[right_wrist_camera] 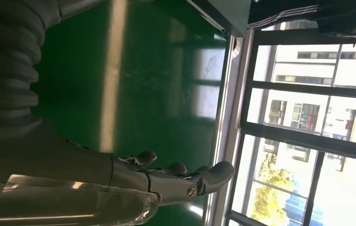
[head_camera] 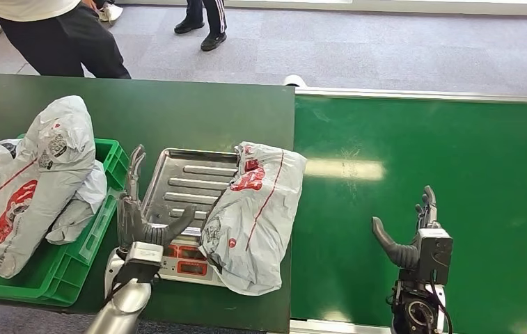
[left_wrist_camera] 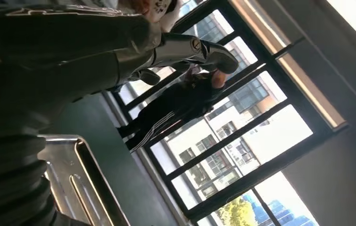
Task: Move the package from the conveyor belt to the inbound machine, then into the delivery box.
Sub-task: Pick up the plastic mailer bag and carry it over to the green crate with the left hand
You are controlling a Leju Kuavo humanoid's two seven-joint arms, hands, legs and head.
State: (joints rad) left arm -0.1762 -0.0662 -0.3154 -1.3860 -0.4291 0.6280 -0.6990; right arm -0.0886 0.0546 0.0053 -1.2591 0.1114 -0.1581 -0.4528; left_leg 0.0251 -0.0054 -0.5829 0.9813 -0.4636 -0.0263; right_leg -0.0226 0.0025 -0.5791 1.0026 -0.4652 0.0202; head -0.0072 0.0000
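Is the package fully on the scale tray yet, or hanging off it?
Hanging off. The package lies on the right part of the metal tray, its right side overhanging onto the dark table.

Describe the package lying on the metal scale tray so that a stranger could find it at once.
Look at the dark green table left of the bright green conveyor belt. Its ribbed steel scale tray carries one grey plastic package with red print. Unlike the similar bags in the green crate, it lies alone.

A crumpled grey plastic mailer package with red printing (head_camera: pixel 253 216) lies lengthwise across the right side of the ribbed silver tray of the inbound machine (head_camera: pixel 187 182), overhanging it, beside the green conveyor belt (head_camera: pixel 427 167).
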